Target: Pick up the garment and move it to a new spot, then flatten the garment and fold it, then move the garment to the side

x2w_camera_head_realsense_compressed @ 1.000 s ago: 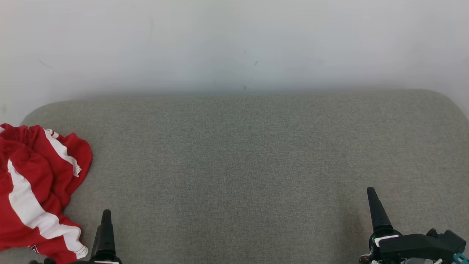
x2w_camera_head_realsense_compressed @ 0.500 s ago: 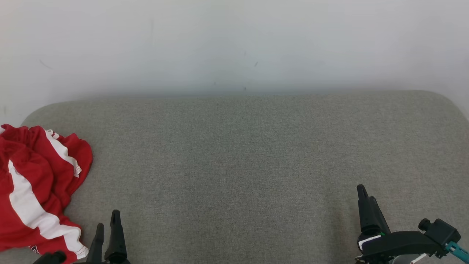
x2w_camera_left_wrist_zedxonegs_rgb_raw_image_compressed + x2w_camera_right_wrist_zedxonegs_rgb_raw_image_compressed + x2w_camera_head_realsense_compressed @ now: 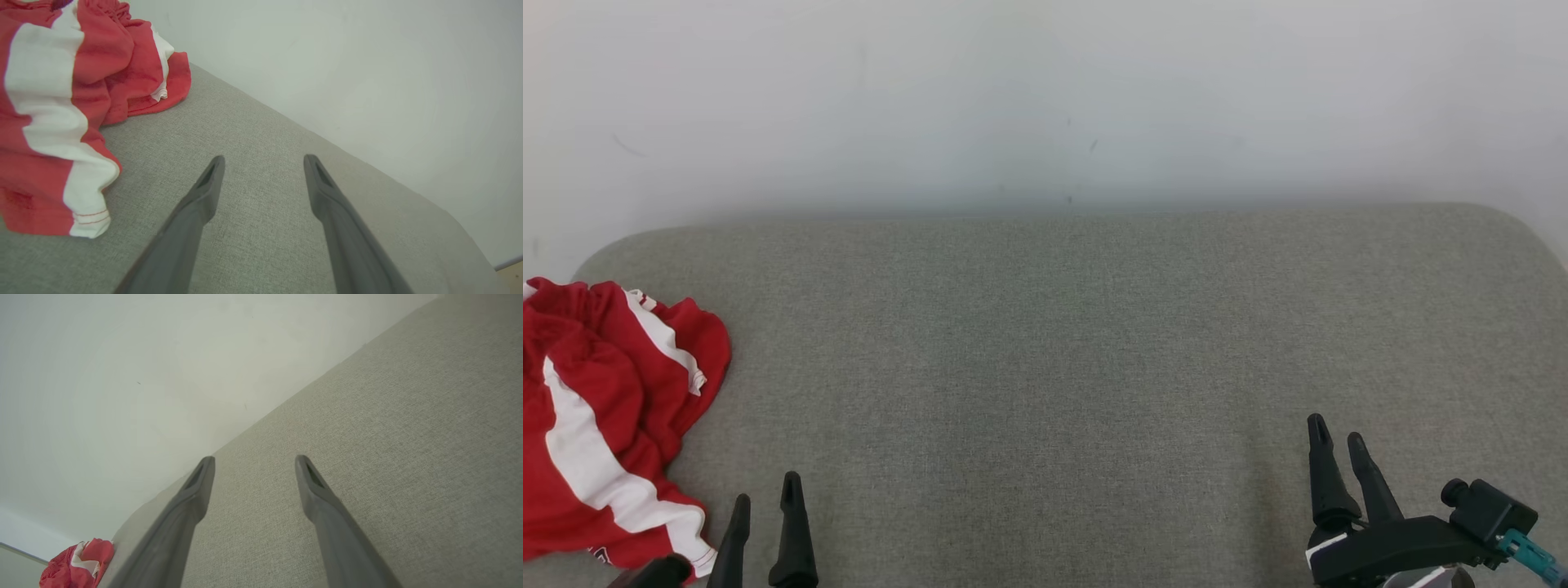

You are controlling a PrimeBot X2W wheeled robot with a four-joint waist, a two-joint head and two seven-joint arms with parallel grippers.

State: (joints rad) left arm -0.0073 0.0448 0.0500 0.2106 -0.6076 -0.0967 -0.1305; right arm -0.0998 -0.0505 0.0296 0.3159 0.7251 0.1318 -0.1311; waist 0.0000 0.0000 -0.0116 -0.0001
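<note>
The garment [image 3: 605, 425] is red with white stripes and lies crumpled at the left end of the grey cushioned surface [image 3: 1062, 343]. The left wrist view has the garment [image 3: 61, 106] at its upper left, and it appears small at the lower left of the right wrist view [image 3: 77, 565]. My left gripper [image 3: 765, 488] is open low in the head view, just right of the garment's near hem, with nothing between its fingers [image 3: 206, 192]. At the lower right my right gripper [image 3: 1337, 431] is open and empty over bare fabric.
A plain pale wall [image 3: 1045, 98] rises right behind the surface's far edge. The surface has rounded far corners [image 3: 1515, 224]. A strip of floor [image 3: 510, 269] shows past its end in the left wrist view.
Both grippers have rotated about their wrists, so two separate fingers now show on each instead of one. The right gripper has shifted slightly left. The garment has not moved.
</note>
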